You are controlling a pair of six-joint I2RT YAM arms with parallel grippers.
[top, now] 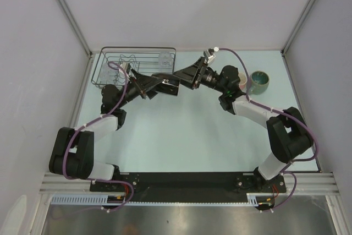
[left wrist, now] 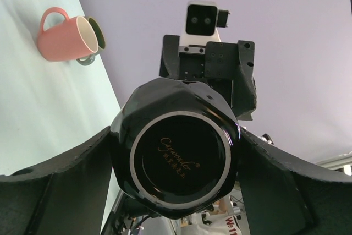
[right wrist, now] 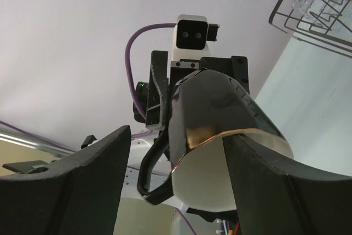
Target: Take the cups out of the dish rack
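The small black mug [left wrist: 179,155] hangs in mid-air between both grippers, above the table in front of the dish rack [top: 135,64]. My left gripper [left wrist: 176,160] is shut on its base, with both fingers against its sides. My right gripper [right wrist: 177,138] faces the mug's white mouth [right wrist: 220,180] and stands open with its right finger over it. Its left finger [right wrist: 82,180] is apart from the handle. In the top view the two grippers [top: 168,85] [top: 182,78] meet nose to nose. A clear glass tumbler [top: 165,59] stands in the rack. A pink cup [left wrist: 63,34] and a green-teal cup [top: 260,82] sit on the table at the right.
The rack [right wrist: 319,9] stands at the table's back left, against the wall. The right arm's wrist [top: 228,81] hides part of the pink cup [top: 242,82] in the top view. White walls close in the table on three sides.
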